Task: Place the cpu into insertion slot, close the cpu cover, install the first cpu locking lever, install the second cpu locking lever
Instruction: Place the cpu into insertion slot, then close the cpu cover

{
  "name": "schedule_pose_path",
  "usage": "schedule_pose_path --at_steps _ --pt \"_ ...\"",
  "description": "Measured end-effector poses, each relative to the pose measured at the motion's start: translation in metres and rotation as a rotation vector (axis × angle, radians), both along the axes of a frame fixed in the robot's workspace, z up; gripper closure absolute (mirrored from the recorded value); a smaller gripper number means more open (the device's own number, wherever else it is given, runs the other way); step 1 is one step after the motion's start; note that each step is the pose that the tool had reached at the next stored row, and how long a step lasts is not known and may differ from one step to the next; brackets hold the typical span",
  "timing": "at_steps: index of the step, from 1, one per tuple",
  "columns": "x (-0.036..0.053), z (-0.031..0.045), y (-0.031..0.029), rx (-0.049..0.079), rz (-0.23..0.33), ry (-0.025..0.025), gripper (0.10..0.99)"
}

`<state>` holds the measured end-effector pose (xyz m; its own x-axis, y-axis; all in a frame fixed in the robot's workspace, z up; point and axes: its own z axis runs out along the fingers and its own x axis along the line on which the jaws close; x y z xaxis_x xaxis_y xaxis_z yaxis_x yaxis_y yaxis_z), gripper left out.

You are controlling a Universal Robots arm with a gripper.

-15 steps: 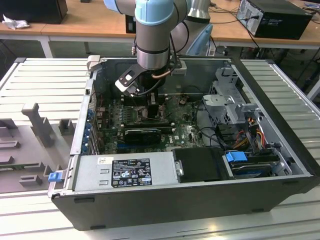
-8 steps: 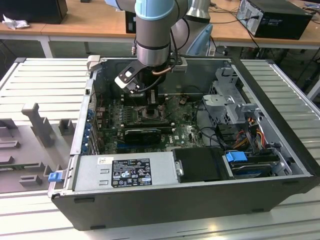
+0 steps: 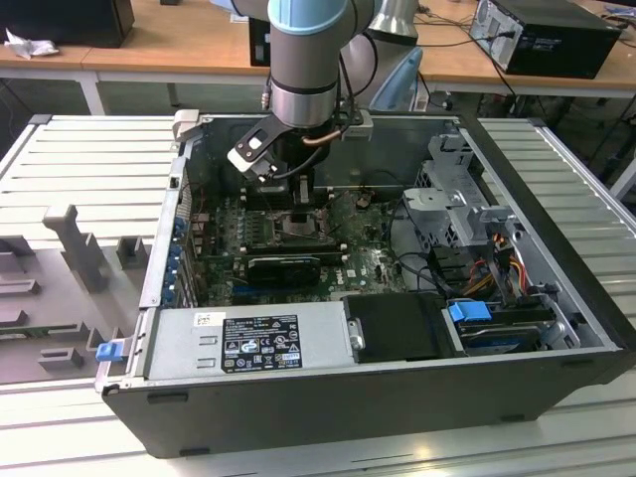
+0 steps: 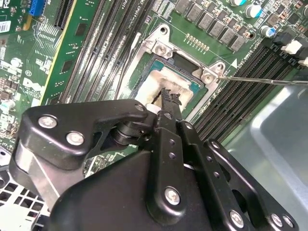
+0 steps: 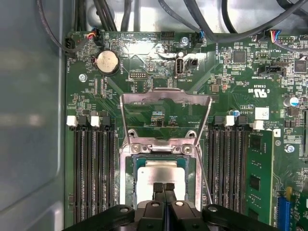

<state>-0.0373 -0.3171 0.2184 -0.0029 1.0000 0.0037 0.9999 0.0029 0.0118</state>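
The silvery cpu lies flat in the insertion slot, its pale top also seen in the second wrist view. Behind it the cpu cover, a thin metal frame with a large window, stands swung open on its hinge. My gripper is shut with nothing between its fingers, its tips right over the chip's top. Thin wire locking levers stick out beside the socket, unlatched. In the exterior view the arm reaches down into the case over the socket.
Long black memory slots flank the socket on both sides. Black cables hang over the board's far edge, near a coin battery. The open computer case holds a power supply and a drive cage.
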Motion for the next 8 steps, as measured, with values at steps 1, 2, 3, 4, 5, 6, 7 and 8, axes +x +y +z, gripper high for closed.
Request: schedule_pose_path --at_steps 1,2,3,4,5,6,7,8 --pt "0.0 0.0006 0.0 0.0 0.0 -0.0001 0.98" --pt "0.0 0.0014 0.0 0.0 0.0 -0.0001 0.98" --pt "0.0 0.0019 0.0 0.0 0.0 -0.0001 0.98" --pt "0.0 0.0025 0.0 0.0 0.0 -0.0001 0.98" --pt "0.0 0.0035 0.0 0.0 -0.001 -0.0002 0.98" --pt "0.0 0.0043 0.0 0.0 -0.001 0.0 0.98" --pt "0.0 0.0043 0.0 0.0 -0.001 -0.0002 0.98" --pt "0.0 0.0046 0.0 0.0 -0.001 -0.0001 0.98"
